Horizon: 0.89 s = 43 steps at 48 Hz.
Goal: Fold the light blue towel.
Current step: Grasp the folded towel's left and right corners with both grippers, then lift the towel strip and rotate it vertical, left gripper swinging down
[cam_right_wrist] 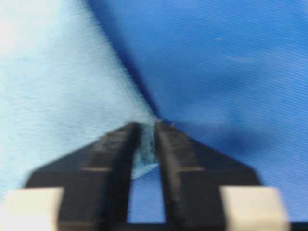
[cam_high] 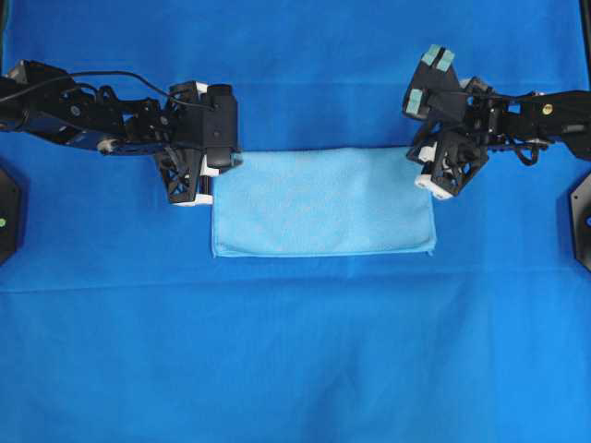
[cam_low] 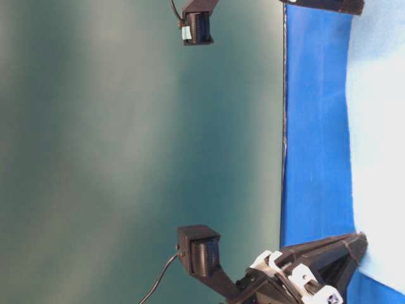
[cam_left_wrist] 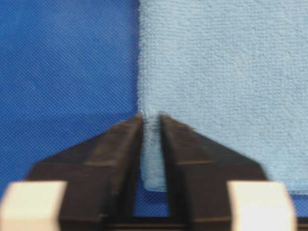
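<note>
The light blue towel (cam_high: 323,203) lies flat as a wide rectangle in the middle of the overhead view. My left gripper (cam_high: 222,166) is at its far left corner. In the left wrist view the gripper (cam_left_wrist: 151,120) is shut on that corner, a strip of the towel (cam_left_wrist: 216,72) pinched between the black fingers (cam_left_wrist: 120,149). My right gripper (cam_high: 423,168) is at the far right corner. The right wrist view has the gripper (cam_right_wrist: 148,124) shut on a thin tip of the towel (cam_right_wrist: 48,72). The towel (cam_low: 380,158) shows pale in the table-level view.
A large royal-blue cloth (cam_high: 295,351) covers the whole table under the towel. Black fixtures stand at the left edge (cam_high: 7,208) and the right edge (cam_high: 582,217). Both arms reach in from the sides along the towel's far edge.
</note>
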Available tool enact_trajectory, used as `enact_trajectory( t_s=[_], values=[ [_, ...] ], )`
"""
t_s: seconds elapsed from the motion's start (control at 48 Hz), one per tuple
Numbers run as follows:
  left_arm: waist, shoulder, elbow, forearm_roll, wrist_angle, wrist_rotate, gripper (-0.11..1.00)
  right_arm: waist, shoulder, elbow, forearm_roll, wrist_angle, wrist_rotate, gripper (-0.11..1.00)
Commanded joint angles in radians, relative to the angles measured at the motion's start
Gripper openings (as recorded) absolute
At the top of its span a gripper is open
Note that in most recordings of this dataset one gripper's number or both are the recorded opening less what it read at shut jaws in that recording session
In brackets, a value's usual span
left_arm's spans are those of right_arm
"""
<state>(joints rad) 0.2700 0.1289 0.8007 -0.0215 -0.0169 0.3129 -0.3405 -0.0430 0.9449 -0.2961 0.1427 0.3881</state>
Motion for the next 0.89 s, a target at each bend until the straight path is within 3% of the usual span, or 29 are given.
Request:
enact_trajectory(
  t_s=[0.0,0.062,0.416,0.624,0.874],
  values=[
    [0.000,-0.002,-0.020,0.000,0.041,0.008,0.07,-0.005,-0.003,-0.008,-0.003,0.005,-0.005,0.16],
    [0.000,-0.002,-0.029,0.000,0.057,0.008,0.01,-0.005,-0.003,-0.006,-0.003,0.005,-0.005,0.02],
    [0.000,-0.060,-0.072,0.000,0.147,0.011,0.01,-0.005,-0.067,-0.018,-0.003,0.060,0.003,0.02],
    [-0.002,-0.206,-0.109,0.000,0.253,0.011,0.01,0.005,-0.236,-0.031,-0.003,0.178,0.005,0.02],
    [-0.002,-0.328,-0.129,0.000,0.290,0.026,0.01,0.017,-0.428,-0.055,-0.003,0.304,-0.002,0.02]
  ],
)
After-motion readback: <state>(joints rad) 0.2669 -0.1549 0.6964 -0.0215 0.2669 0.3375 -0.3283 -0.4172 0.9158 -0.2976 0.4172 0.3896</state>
